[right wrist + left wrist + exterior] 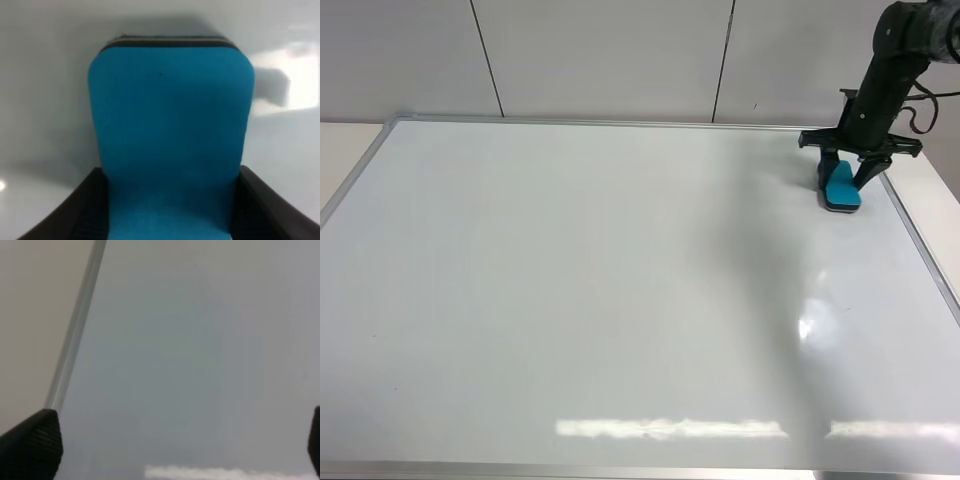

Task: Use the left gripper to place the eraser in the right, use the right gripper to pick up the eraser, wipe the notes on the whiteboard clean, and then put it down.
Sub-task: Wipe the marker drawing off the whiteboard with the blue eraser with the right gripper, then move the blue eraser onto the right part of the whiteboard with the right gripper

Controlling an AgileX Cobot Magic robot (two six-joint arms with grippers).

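The eraser (841, 187) is lying against the whiteboard (620, 300), pinched just under my right gripper (844, 178), my left gripper (172, 445) is hanging spread and empty, and I am seeing no notes, so probably only releasing is remaining.

We find a wall (610, 55) of pale grey panels across the far side of the scene. Two thin dark seams divide it: a left seam (487, 55) and a right seam (723, 60), both slightly tilted. We see a cream table top (345, 145) at the far left corner. A narrow strip (932, 195) of the same surface lies along the right side.
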